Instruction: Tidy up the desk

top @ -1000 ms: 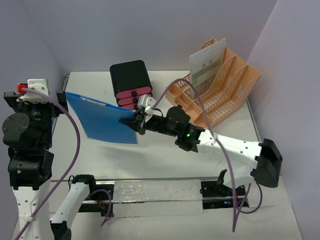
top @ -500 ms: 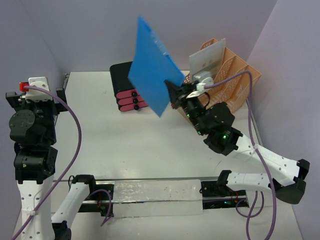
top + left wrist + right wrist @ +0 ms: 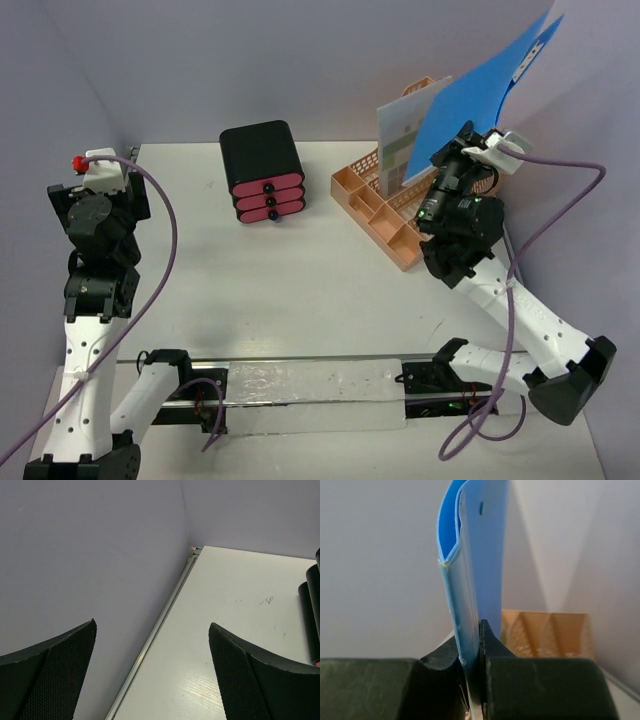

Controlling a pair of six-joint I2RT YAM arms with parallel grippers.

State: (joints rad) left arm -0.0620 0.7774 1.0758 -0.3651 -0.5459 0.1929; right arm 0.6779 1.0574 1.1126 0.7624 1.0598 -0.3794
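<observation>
Right end effector [image 3: 479, 630] clamped on a blue folder [image 3: 480, 85], upright above the peach file rack [image 3: 385, 215] at far right of the white bench [image 3: 260, 270]. Left end effector [image 3: 152, 625] spread open near its far left corner.

Drawer box [image 3: 263, 170] on desk [image 3: 300, 285], rack [image 3: 378, 208] to right (folder [image 3: 480, 92] above)

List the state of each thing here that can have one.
Blue folder: held in the air by the file rack, tilted.
Right gripper: shut on the blue folder.
Left gripper: open, empty.
Drawer box: all three pink drawers shut.
File rack: standing on the desk, a pale sheet upright in it.
</observation>
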